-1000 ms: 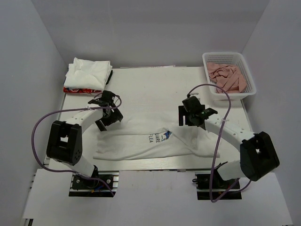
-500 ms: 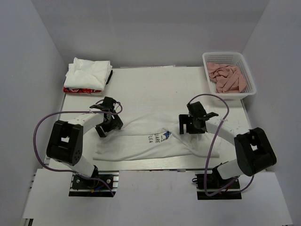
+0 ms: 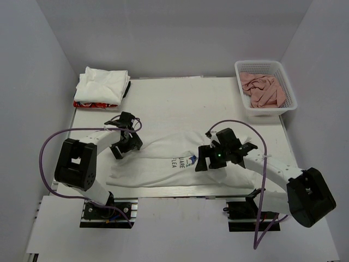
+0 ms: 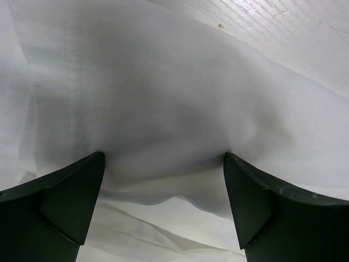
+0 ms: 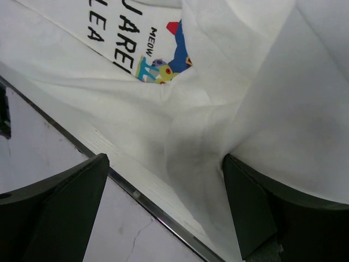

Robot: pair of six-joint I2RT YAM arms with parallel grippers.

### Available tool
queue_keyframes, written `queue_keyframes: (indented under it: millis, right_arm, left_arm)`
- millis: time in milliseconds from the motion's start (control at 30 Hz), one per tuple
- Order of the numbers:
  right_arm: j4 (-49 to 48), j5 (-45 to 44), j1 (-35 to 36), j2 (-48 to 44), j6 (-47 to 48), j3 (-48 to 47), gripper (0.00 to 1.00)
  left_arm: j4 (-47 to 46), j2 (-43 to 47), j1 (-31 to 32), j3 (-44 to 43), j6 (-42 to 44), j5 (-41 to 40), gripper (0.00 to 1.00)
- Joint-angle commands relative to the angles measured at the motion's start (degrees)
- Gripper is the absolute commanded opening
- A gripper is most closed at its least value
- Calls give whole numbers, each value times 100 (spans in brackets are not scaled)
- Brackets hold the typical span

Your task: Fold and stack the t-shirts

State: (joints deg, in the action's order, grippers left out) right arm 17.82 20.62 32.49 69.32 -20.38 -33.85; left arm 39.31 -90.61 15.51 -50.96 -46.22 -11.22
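Beneath the left gripper point(image 3: 123, 144) and right gripper point(image 3: 209, 159), a t-shirt point(image 3: 158, 164) lies spread on the table point(image 3: 180, 95).
Both grippers gape wide, holding nothing, fingertips point(image 4: 82, 180) down at the cloth. The print point(image 5: 163, 63) sits just ahead of the right gripper.

We are wearing white shells on our left arm point(image 3: 92, 140) and right arm point(image 3: 275, 168), each carrying a boxy black joint block point(image 3: 75, 164). Purple cables point(image 3: 82, 129) are looping along both. Our fingers point(image 4: 65, 202) are showing as dark, blunt wedges, and a small green light point(image 3: 218, 154) is glowing near the right wrist.
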Motion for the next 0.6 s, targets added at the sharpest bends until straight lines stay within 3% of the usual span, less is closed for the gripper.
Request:
queue_keyframes:
  millis: [0,133,233,300,467,567]
  right_arm:
    - [519,-420,187,-182,26,-183,90]
    - [985,-2453,126,-489,-657,-508,90]
    - [1555,-4562,82,-560,-1255,-781,90]
    - [1838,-5091,-41,-499,-1468,-1044,90]
    - [1541,-4516,-269,-753,-1425,-1010,90]
    - [971,-2746,-269,-613,-793,-975,90]
  left_arm:
    - [24,-115,-13,-71,-72,-134,100]
    - [77,-53,-13,-124,-72,-187,100]
    - [130,-53,-13,-186,-72,-301,100]
    - [269,-53,-13,-239,-72,-433,100]
    - [323,-53,-65,-239,-72,-486,100]
    - [261,-53,-65,-117,-72,-425,100]
